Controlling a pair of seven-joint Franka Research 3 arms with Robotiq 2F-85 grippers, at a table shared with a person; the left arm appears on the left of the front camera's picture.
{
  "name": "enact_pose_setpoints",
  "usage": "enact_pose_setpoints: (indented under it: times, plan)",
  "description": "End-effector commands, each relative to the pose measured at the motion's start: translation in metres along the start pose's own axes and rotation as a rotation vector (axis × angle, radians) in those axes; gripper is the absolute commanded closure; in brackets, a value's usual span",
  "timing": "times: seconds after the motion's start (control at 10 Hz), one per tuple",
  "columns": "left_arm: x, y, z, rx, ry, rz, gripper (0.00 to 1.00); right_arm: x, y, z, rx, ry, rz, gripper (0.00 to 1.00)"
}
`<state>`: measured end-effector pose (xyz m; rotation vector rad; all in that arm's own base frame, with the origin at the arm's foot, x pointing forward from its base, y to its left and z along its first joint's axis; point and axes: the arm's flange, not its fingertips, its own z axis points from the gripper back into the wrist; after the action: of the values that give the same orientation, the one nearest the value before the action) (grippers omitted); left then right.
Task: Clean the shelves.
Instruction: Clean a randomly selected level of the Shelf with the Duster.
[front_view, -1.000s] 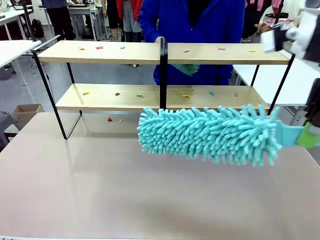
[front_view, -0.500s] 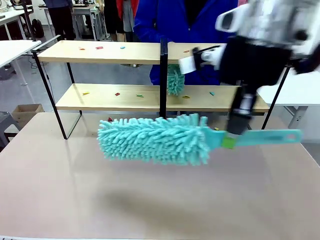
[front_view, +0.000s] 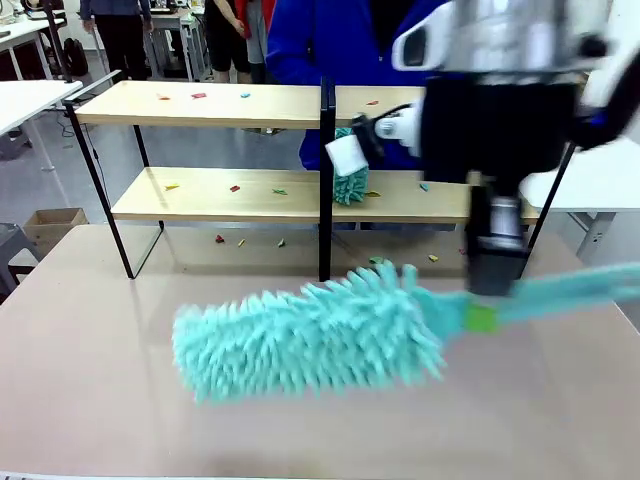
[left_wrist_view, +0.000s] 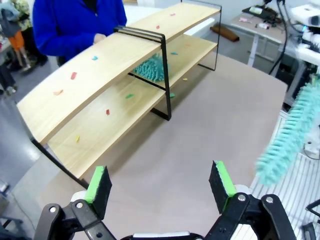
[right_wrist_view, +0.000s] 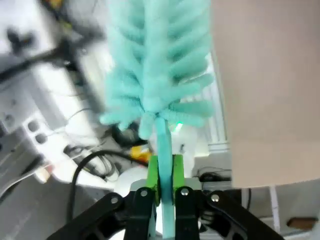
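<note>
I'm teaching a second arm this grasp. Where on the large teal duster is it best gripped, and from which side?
Grip the bare plastic handle just behind the fluffy head, coming down from above, as the right gripper does. The handle is slim, looks rigid and lies roughly level, so the pads can close across it; the soft head would likely squash and slip.

Teal shaggy duster (front_view: 310, 345) — light-wood shelves (front_view: 260, 107), black frame (front_view: 325, 245), beige table (front_view: 300, 440)

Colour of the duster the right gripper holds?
Turquoise duster, handle included; clearest in the front view.
</note>
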<state>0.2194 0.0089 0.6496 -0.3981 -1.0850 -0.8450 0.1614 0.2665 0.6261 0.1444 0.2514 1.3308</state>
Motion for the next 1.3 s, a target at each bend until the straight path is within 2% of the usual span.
enact_pose_setpoints:
  times: [0.0,0.1,0.2,0.3,0.4,0.5,0.6,0.8,0.9,1.0,1.1,1.2]
  plan:
    - [0.000,0.001,-0.001,-0.002,0.000,0.002,0.00,-0.035,0.036,-0.002,0.039,-0.013,0.165,0.88]
    - [0.000,0.001,-0.001,-0.002,0.000,0.002,0.00,-0.035,0.038,-0.005,0.016,-0.042,0.155,0.88]
    - [0.000,0.001,-0.001,-0.002,0.000,0.002,0.00,-0.031,0.031,-0.005,-0.076,-0.062,0.084,0.88]
    - [0.000,0.001,-0.001,-0.002,0.000,0.002,0.00,-0.037,0.046,0.003,0.015,0.000,0.142,0.88]
    - [0.000,0.001,-0.001,-0.002,0.000,0.002,0.00,-0.041,0.046,0.004,-0.016,-0.025,0.132,0.88]
    - [0.000,0.001,-0.001,-0.002,0.000,0.002,0.00,-0.022,0.024,0.004,-0.024,-0.100,-0.004,0.88]
    - [0.000,0.001,-0.001,-0.002,0.000,0.002,0.00,0.026,0.007,0.008,-0.079,-0.218,-0.139,0.88]
    - [0.000,0.001,-0.001,-0.002,0.000,0.002,0.00,0.110,-0.023,0.000,-0.041,-0.182,-0.312,0.88]
    - [0.000,0.001,-0.001,-0.002,0.000,0.002,0.00,0.138,-0.035,-0.008,-0.073,-0.170,-0.442,0.88]
    - [0.000,0.001,-0.001,-0.002,0.000,0.002,0.00,0.152,-0.040,-0.011,-0.136,-0.159,-0.496,0.88]
    - [0.000,0.001,-0.001,-0.002,0.000,0.002,0.00,0.142,-0.034,-0.005,-0.225,-0.126,-0.396,0.88]
    - [0.000,0.001,-0.001,-0.002,0.000,0.002,0.00,0.133,-0.042,-0.026,-0.078,-0.211,-0.389,0.88]
